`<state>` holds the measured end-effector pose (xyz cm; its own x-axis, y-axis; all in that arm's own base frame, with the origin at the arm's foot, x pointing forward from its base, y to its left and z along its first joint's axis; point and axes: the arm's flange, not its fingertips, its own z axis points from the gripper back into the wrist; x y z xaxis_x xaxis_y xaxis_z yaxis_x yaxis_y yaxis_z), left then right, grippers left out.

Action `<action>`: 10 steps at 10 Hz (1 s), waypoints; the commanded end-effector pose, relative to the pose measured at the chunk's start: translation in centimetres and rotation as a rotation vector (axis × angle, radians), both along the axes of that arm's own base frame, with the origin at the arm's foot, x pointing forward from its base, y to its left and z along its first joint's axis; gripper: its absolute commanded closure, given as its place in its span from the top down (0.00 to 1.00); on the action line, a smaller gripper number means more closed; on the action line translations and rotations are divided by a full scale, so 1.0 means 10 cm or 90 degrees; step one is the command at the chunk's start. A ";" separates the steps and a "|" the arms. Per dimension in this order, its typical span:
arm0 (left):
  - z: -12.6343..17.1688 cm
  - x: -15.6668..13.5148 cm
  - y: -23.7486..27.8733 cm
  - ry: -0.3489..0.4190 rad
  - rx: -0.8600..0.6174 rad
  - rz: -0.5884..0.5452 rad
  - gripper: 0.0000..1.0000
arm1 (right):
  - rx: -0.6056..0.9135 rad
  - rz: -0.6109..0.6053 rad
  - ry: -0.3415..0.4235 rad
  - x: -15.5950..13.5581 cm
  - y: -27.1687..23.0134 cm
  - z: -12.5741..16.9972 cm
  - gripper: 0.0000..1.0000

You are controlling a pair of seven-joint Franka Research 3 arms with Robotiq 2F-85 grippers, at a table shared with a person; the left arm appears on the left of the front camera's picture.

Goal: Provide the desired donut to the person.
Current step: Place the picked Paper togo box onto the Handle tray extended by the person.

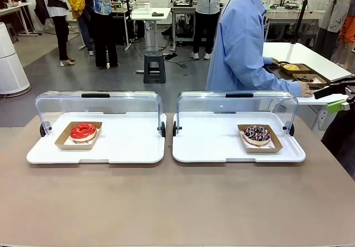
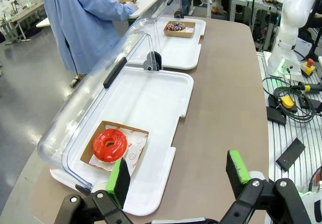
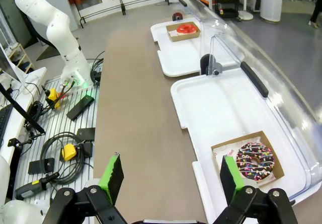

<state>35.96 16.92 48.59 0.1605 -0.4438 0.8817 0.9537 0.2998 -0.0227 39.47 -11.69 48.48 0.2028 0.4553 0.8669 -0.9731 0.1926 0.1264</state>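
A brown counter (image 1: pixel 177 202) carries two white trays side by side, each with a clear domed lid swung up along its far edge. On the left tray (image 1: pixel 122 147), a red-glazed donut (image 1: pixel 84 131) sits in a shallow cardboard box (image 1: pixel 65 141) near the tray's left end. On the right tray (image 1: pixel 216 147), a chocolate donut with sprinkles (image 1: pixel 257 134) sits in its own cardboard box (image 1: pixel 275 145) near the tray's right end. The person (image 1: pixel 241 47) in a light blue shirt stands beyond the counter's far right corner, turned toward a side table, one hand (image 1: pixel 305 91) resting at that table's edge. The left end effector (image 2: pixel 176 176) hangs above the counter's left end with its green-padded fingers spread wide and nothing between them, the red donut just beyond one pad. The right end effector (image 3: pixel 171 176) hangs above the counter's right end, likewise spread wide and empty, the sprinkled donut just beside one pad.
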 end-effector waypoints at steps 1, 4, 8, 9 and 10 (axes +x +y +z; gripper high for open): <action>0.01 -0.01 0.00 -0.011 -0.014 0.002 1.00 | 0.005 0.002 0.000 -0.02 0.00 -0.01 1.00; 0.01 -0.01 0.00 -0.011 -0.014 0.002 1.00 | 0.005 0.002 0.000 -0.02 0.00 -0.01 1.00; 0.01 -0.01 0.00 -0.011 -0.014 0.002 1.00 | 0.005 0.002 0.000 -0.02 0.00 -0.01 1.00; 0.01 -0.01 0.00 -0.011 -0.014 0.002 1.00 | 0.005 0.002 0.000 -0.02 0.00 -0.01 1.00; 0.01 -0.01 0.00 -0.011 -0.014 0.002 1.00 | 0.005 0.002 0.000 -0.02 0.00 -0.01 1.00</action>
